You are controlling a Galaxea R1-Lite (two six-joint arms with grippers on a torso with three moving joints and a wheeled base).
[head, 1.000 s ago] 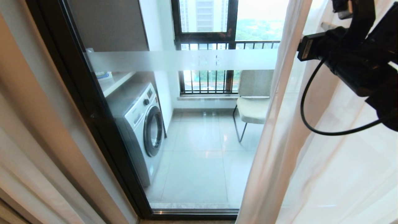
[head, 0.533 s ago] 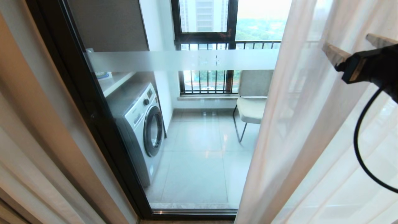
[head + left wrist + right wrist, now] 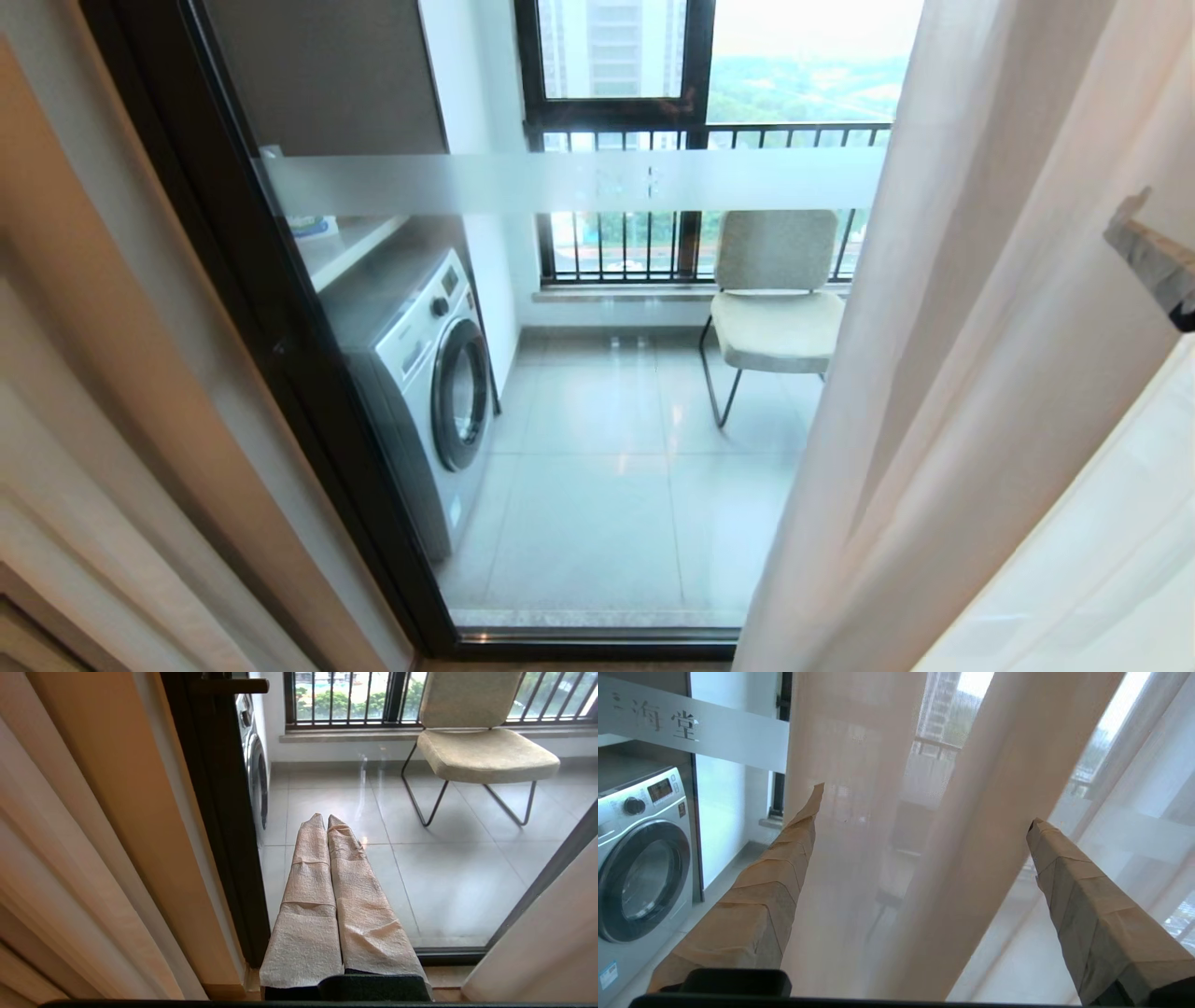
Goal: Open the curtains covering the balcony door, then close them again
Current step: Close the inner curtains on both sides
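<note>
A: What is nearest to the robot?

B: The left gripper (image 3: 327, 819) is nearest, low before the glass. Its two paper-wrapped fingers (image 3: 308, 896) are pressed together and hold nothing.

A: And the right gripper (image 3: 924, 807)?

B: Its fingers (image 3: 770, 891) stand wide apart, with nothing between them in a grip. A fold of the curtains (image 3: 971, 835) hangs just beyond the tips, in the gap, but I cannot tell if it touches them. In the head view only one finger tip shows, at the right edge.

A: Where are the curtains then?

B: The sheer white panel (image 3: 980, 373) hangs at the right side of the balcony door (image 3: 579, 182), covering that part. A beige panel (image 3: 112, 373) stands gathered at the left side, beside the black frame. The middle of the glass is uncovered.

A: What is behind the glass?

B: A washing machine (image 3: 429, 373) stands at the left on the tiled floor (image 3: 597, 504). Farther, a beige chair (image 3: 775, 299) stands before the barred window (image 3: 616, 131).
</note>
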